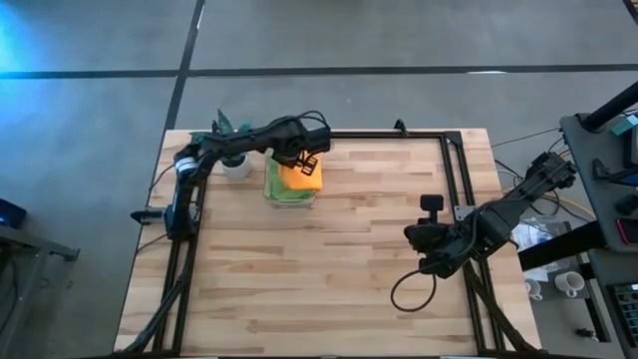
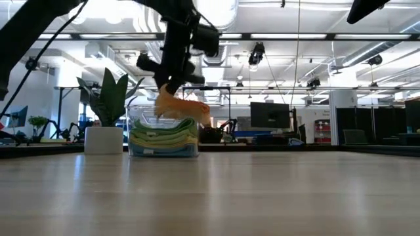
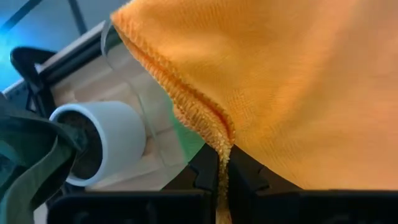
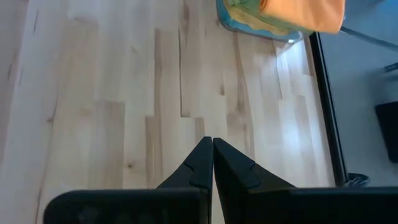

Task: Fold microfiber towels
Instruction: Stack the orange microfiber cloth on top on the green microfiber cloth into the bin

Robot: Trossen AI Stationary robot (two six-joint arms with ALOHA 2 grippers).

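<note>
An orange microfiber towel hangs over a clear plastic bin at the table's far left, with my left gripper shut on it above the bin. In the bin lies a stack of towels in green, yellow and blue. The orange towel's lower part reaches the top of that stack. My right gripper hovers shut and empty over the table's right side, far from the bin. My left gripper pinches the orange towel's hemmed edge between its two fingers, a narrow bunch of cloth running down between the fingertips. The fingers come from above, slanting down. The towel hangs slack below them, its lower part over the bin.
A small potted plant in a white pot stands just left of the bin. A black frame rail runs along the table's far and right edges. Bare wooden tabletop spreads across the middle and near side.
</note>
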